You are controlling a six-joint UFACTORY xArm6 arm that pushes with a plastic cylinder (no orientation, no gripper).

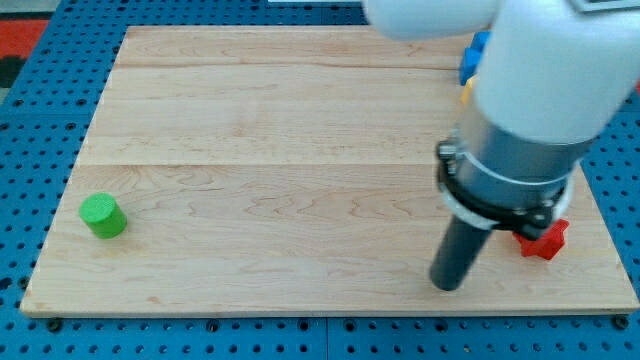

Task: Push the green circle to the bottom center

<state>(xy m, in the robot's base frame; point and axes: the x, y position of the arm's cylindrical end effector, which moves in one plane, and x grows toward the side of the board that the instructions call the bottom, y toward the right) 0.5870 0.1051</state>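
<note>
The green circle (103,216) is a short green cylinder near the left edge of the wooden board (280,140), in the lower part of the view. My tip (447,286) rests on the board at the lower right, far to the right of the green circle and apart from it. The arm's large white and grey body covers the upper right of the view.
A red star-shaped block (544,238) lies just right of my tip, partly behind the arm. A blue block (473,57) and a sliver of a yellow block (466,95) show at the upper right, mostly hidden by the arm. Blue pegboard surrounds the board.
</note>
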